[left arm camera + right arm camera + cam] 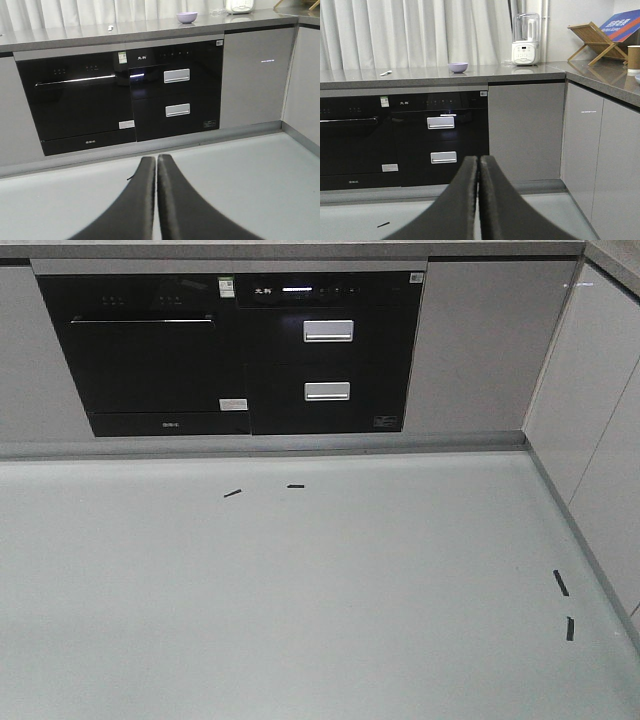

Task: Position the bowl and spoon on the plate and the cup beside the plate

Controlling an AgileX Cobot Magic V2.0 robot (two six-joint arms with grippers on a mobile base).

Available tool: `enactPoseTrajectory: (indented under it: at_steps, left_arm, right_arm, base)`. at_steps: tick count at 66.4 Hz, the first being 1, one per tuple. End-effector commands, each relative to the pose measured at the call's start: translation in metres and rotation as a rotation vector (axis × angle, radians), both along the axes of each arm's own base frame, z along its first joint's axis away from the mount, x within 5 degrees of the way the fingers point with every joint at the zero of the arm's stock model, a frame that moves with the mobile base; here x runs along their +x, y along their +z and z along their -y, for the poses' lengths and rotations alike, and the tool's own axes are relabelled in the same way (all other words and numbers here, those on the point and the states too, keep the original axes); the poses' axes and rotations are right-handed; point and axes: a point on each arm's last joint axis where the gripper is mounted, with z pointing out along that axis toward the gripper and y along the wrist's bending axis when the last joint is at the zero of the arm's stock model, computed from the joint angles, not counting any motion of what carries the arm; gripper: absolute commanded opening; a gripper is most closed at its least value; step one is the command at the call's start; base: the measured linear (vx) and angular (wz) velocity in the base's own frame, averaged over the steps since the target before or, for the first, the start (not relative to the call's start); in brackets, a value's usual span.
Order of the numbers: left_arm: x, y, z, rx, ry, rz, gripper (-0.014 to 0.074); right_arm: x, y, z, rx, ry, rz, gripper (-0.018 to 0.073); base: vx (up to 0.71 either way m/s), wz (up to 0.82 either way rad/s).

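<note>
Grey kitchen floor runs ahead to a black oven under a long grey counter — everything I need sits up there, beyond reach from this spot, which I take to be why both arms hang low. My left gripper and right gripper have their fingers pressed together on nothing, since no grasp is due yet. Far right, a pale sliver — possibly the plate — lies just beside the cup; the bowl stands mid-counter, the spoon well apart to its left.
</note>
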Motion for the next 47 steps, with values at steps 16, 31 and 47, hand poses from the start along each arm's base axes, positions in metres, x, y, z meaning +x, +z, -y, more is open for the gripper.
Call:
enactPoseTrajectory:
  at_steps: [16,31,47]
  left_arm:
    - [0.0006,0.0086,0.0007,-0.025,-0.005,0.069,-0.0006]
    - [0.0006,0.0086,0.0007,-0.025,-0.005,0.069,-0.0006]
    - [0.0006,0.0086,0.0007,-0.025,-0.005,0.069,-0.0006]
  right_arm:
    - [-0.0011,0.0054,0.0004,-0.006,-0.007,0.072,-0.0003]
    - [-0.0011,0.0054,0.0004,-0.006,-0.007,0.072,-0.0003]
    - [-0.0011,0.0054,0.0004,-0.006,-0.007,0.072,-0.0003]
  base:
    - [0.00,0.00]
    - [0.00,0.00]
    - [0.00,0.00]
